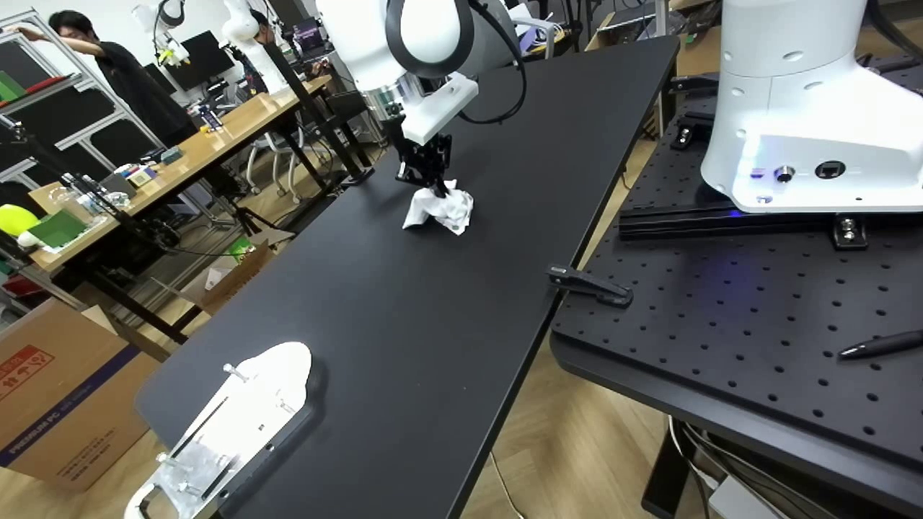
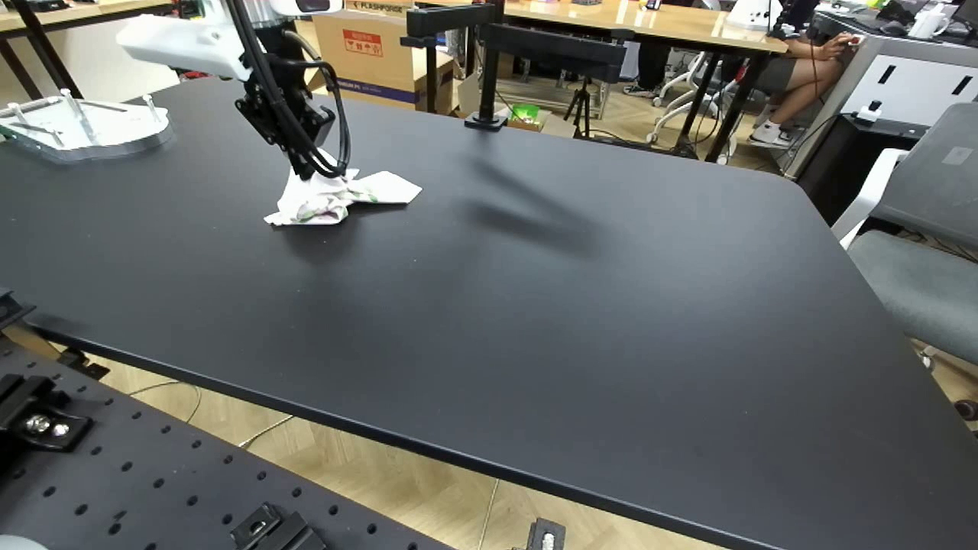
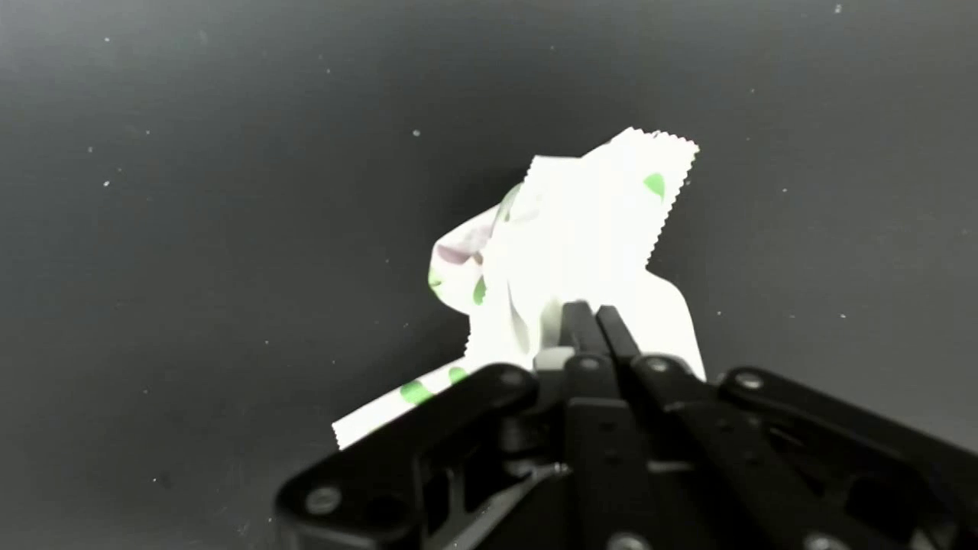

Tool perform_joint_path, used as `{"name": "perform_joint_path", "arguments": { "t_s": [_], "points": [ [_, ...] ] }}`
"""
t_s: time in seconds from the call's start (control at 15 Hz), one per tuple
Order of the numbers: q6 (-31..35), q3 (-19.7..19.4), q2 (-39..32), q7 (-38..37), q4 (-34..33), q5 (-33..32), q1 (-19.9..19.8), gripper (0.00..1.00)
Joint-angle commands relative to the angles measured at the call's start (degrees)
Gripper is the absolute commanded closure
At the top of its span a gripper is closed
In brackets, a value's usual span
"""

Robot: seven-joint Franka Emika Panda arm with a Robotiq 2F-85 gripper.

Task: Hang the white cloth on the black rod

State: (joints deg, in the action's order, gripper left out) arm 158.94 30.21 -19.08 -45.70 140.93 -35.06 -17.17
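I have my jaws closed on a bunched fold of the white cloth (image 3: 581,221); the rest lies crumpled on the bench (image 2: 611,328), green spots showing. In an exterior view the black rod (image 2: 552,50) juts from a post (image 2: 490,76) at the bench's edge, apart from the cloth.

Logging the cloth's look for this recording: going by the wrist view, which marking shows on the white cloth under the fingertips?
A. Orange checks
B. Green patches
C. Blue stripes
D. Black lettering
B: in the wrist view, separate green patches stand out on the white cloth, including on the strip reaching toward the lower left and near the upper right corner.
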Motion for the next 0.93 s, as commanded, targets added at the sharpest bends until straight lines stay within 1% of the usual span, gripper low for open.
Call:
{"name": "perform_joint_path", "arguments": {
  "t_s": [0.0,0.07,0.13,0.27,0.33,0.47,0.6,0.87],
  "points": [
    [2.2,-8.4,3.4,7.0,0.5,9.4,10.2,0.99],
    [2.1,-9.1,4.1,8.6,0.5,12.3,11.4,0.99],
    [2.1,-11.5,5.0,11.5,0.4,16.1,14.2,0.99],
    [-0.5,-15.2,8.0,14.3,-0.3,21.7,19.4,0.99],
    [-1.8,-16.6,9.3,15.3,-0.7,23.5,21.4,0.99],
    [-4.9,-19.5,12.3,15.1,-2.2,24.2,24.9,0.99],
    [-8.6,-20.9,15.0,14.3,-4.2,23.4,26.5,0.99],
    [-17.0,-21.5,20.3,14.2,-8.9,22.0,26.2,0.99]
  ]
}}
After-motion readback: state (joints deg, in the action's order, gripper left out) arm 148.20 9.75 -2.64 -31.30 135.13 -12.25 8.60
